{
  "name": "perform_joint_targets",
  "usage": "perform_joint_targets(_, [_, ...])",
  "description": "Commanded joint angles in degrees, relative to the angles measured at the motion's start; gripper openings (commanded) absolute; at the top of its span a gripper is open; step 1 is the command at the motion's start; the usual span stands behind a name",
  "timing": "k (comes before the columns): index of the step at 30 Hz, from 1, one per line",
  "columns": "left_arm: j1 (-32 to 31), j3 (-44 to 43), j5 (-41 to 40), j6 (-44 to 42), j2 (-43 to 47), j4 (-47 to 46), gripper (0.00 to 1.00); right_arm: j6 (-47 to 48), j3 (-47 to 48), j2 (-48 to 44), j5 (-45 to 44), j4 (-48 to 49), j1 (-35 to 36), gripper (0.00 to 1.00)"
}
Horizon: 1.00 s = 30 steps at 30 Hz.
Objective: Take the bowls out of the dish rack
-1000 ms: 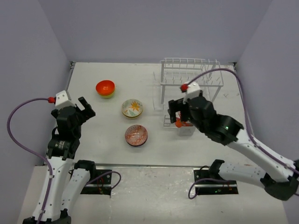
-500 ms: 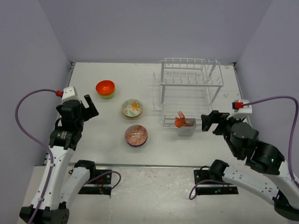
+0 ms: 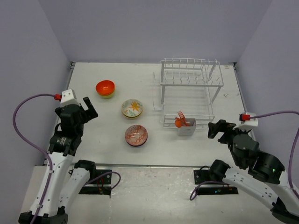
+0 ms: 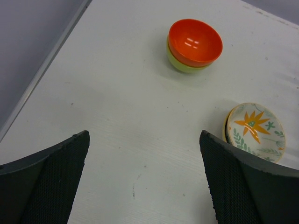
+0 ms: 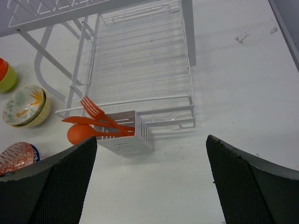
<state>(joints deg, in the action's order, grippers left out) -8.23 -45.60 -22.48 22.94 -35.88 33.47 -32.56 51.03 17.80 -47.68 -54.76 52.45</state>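
The white wire dish rack (image 3: 190,84) stands at the back right with no bowl showing in it; it also shows in the right wrist view (image 5: 188,37). An orange bowl (image 3: 105,87) sits nested in a lime-green bowl (image 4: 183,65) at the back left. A green-white patterned bowl (image 3: 132,108) sits in a pale yellow one. A red-pink patterned bowl (image 3: 136,135) lies nearer the front. My left gripper (image 3: 88,108) is open and empty, left of the bowls. My right gripper (image 3: 217,128) is open and empty, right of the caddy (image 3: 186,128).
Orange utensils (image 5: 93,123) stick out of the white caddy (image 5: 126,137) at the middle of the rack's front edge. The table's left edge (image 4: 42,74) runs beside my left gripper. Purple walls close in the table on three sides.
My right arm has pulled back from the caddy to the near right of the table. My left arm has shifted only slightly. The bowls have not moved.
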Motion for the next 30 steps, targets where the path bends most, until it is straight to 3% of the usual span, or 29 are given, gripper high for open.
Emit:
perform_joint_targets(1, [-0.3, 0.25, 1.21, 0.0, -1.47, -2.27, 1.0, -0.32, -2.5, -0.4, -4.08, 6.24, 0.2, 0.99])
perform_joint_targets(13, [-0.3, 0.6, 0.07, 0.09, 4.58, -2.27, 1.0, -2.95, -3.13, 6.36, -7.07, 5.28, 0.2, 0.99])
perform_joint_targets(30, [-0.3, 1.04, 0.16, -0.09, 7.05, -2.63, 1.0, -4.88, -1.02, 5.84, -6.37, 1.86, 0.2, 0.99])
